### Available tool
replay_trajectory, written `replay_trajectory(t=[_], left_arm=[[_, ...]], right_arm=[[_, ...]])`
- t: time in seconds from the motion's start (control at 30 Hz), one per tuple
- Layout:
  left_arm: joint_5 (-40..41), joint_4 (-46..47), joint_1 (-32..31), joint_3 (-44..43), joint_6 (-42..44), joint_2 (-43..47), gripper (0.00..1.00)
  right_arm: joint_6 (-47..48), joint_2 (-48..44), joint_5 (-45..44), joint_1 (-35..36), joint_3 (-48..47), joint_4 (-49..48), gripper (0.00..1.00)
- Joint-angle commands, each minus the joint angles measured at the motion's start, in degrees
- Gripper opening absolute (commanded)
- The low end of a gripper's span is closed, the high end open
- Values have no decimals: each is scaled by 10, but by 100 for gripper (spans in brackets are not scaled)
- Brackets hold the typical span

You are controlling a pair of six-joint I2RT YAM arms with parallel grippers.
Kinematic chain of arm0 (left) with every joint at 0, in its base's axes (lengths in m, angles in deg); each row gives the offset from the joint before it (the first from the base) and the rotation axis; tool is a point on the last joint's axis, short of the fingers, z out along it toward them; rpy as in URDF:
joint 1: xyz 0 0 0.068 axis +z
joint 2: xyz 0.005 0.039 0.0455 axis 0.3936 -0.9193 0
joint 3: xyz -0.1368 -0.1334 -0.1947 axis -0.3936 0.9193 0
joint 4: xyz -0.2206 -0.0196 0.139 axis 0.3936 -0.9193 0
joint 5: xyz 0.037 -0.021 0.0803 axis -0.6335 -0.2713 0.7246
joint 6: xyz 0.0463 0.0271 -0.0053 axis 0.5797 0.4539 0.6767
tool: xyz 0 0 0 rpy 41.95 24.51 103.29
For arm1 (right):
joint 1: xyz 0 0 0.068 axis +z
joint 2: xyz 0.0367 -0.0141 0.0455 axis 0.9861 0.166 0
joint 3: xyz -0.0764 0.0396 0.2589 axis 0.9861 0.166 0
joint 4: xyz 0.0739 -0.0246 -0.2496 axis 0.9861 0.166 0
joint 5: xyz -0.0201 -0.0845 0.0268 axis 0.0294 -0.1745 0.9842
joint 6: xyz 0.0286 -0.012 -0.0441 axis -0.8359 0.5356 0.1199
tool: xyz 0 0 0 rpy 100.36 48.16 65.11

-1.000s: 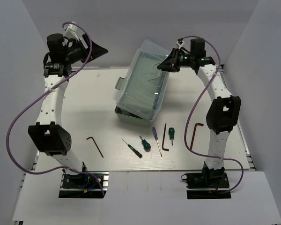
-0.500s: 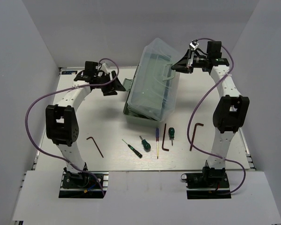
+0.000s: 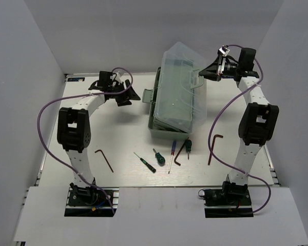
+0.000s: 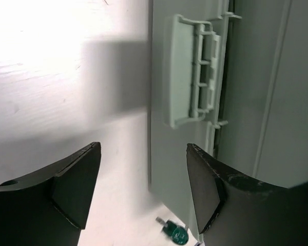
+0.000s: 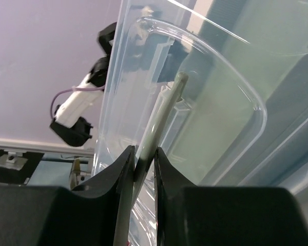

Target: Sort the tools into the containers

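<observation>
The sage-green toolbox (image 3: 164,128) with its clear lid (image 3: 180,82) stands tilted at the table's middle. My right gripper (image 3: 206,70) is shut on the toolbox's pale handle (image 5: 161,113), which sits between its fingers (image 5: 124,174). My left gripper (image 3: 131,97) is open and empty beside the box's left side, facing a side latch (image 4: 187,72). In front of the box lie three dark hex keys (image 3: 104,160) (image 3: 180,154) (image 3: 214,147), a thin green screwdriver (image 3: 145,162), two stubby green screwdrivers (image 3: 158,157) (image 3: 188,146) and a blue slim screwdriver (image 3: 171,155). One stubby green screwdriver shows in the left wrist view (image 4: 174,234).
White walls close the table at the back and both sides. Purple cables loop off both arms. The box's front edge touches or nearly touches the tools at its right front corner.
My right gripper has moved right with the handle, and the toolbox has swung and shifted right with it. My left arm has come down to the box's left side. The middle hex key has tilted.
</observation>
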Motion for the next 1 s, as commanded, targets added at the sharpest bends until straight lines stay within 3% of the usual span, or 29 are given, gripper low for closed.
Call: replay_trajectory(t=[0.0, 0.2, 0.47, 0.53, 0.67, 0.73, 0.9, 0.97], left_arm=[[-73, 85, 0, -17, -44, -35, 77], [-128, 149, -17, -57, -75, -101, 77], [-182, 261, -22, -51, -151, -128, 77], [-188, 275, -22, -51, -163, -135, 73], [-203, 286, -22, -51, -174, -148, 33], [-208, 286, -22, -46, -174, -153, 27], [-215, 299, -22, -46, -191, -159, 0], [-193, 292, -8, -40, -191, -145, 0]], right_arm=[[-52, -62, 113, -3, -8, -160, 0], [-62, -56, 113, 1, -4, -175, 0], [-60, -49, 112, 6, 0, -175, 0], [-61, -47, 112, 6, 3, -175, 0], [-60, -45, 111, 3, 0, -175, 0], [-57, -43, 111, 1, -3, -171, 0], [-37, -38, 104, -5, -22, -148, 0], [-26, -26, 99, -12, -58, -102, 0]])
